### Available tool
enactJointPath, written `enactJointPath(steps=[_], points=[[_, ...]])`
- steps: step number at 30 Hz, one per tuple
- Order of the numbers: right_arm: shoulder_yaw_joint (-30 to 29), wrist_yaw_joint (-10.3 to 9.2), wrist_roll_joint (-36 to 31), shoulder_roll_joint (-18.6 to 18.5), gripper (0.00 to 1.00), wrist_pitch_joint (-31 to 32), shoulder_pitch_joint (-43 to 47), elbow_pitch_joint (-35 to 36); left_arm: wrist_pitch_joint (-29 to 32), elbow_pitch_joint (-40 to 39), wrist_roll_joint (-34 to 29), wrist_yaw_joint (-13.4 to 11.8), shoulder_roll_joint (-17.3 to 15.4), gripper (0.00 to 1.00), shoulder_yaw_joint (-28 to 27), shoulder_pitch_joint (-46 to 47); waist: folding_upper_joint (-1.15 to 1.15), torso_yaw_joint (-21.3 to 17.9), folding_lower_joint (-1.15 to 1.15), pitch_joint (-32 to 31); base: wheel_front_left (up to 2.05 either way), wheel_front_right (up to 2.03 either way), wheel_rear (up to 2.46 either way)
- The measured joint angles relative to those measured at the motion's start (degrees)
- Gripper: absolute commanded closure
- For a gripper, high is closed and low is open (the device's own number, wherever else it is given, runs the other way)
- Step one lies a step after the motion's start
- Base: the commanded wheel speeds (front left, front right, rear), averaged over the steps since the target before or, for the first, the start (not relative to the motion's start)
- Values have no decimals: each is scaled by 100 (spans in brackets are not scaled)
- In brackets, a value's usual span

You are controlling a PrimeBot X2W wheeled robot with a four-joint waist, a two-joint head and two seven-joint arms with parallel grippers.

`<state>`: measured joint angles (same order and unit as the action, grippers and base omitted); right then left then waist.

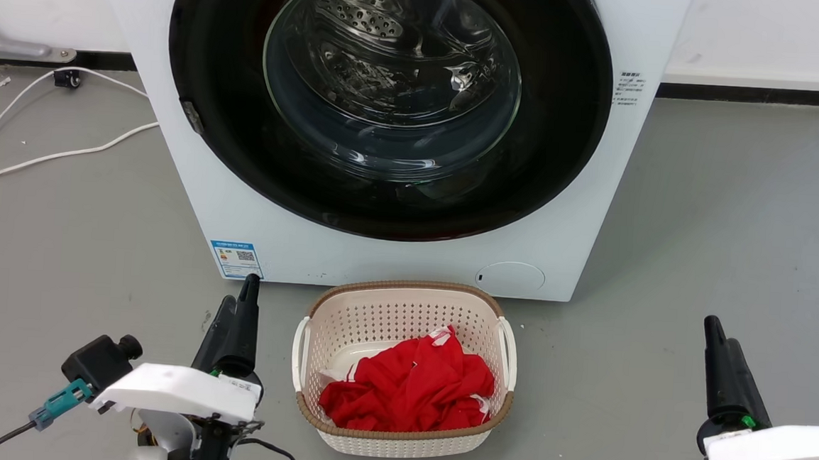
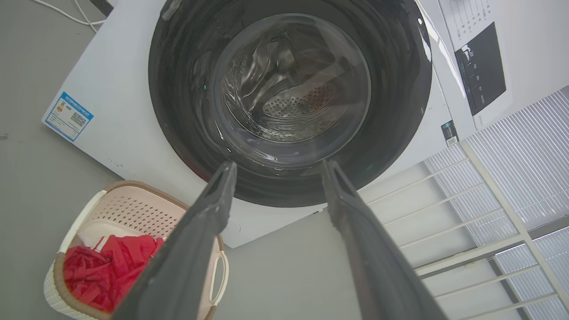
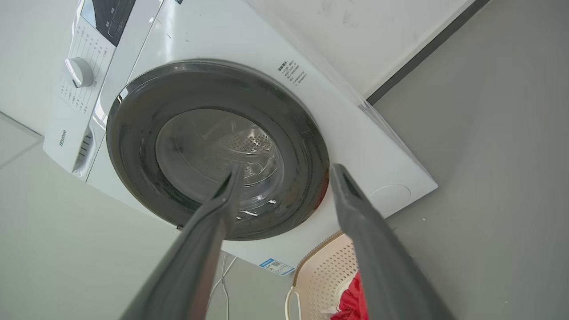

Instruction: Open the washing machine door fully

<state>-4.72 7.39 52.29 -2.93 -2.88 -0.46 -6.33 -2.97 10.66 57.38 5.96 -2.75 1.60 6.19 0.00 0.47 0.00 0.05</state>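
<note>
We see left gripper (image 2: 278, 165) and right gripper (image 3: 286, 168) both spread wide, empty. The washing machine door (image 1: 389, 94) shut on the washing machine (image 1: 393, 264), ahead of both fingertips, apart. Right wrist view gives knob (image 3: 80, 72) and "Hisense" lettering; left wrist gives blue QR sticker (image 2: 68, 116); head view, basket (image 1: 403, 443) between grippers

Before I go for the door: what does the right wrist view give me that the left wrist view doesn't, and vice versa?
Right wrist: the white control knob on the washing machine. Left wrist: white slatted panels at its right edge. Both: the washing machine door, closed, the basket of red cloth, and that arm's own open jaws.
</note>
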Motion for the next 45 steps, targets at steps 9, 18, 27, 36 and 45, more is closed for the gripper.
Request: enactJointPath(steps=[9,18,27,36,45], points=[[40,1,-856,2,0,-169,80,34,-171,-2,-772,-48,-1,0,145,10,0,35,0,8,0,0,0],[56,1,-1646,2,0,-270,136,143,-330,2,-1516,-74,-2,0,285,64,0,57,0,13,0,0,0],[109,1,-2475,2,0,-366,197,258,-492,24,-2403,-148,-3,0,442,89,0,91,0,9,0,0,0],[121,2,-3073,2,0,-421,253,299,-633,48,-3021,-202,-3,0,536,90,0,120,0,9,0,0,0],[108,3,-3585,2,0,-460,282,301,-747,87,-3516,-268,-5,0,616,115,0,149,0,14,0,0,0]])
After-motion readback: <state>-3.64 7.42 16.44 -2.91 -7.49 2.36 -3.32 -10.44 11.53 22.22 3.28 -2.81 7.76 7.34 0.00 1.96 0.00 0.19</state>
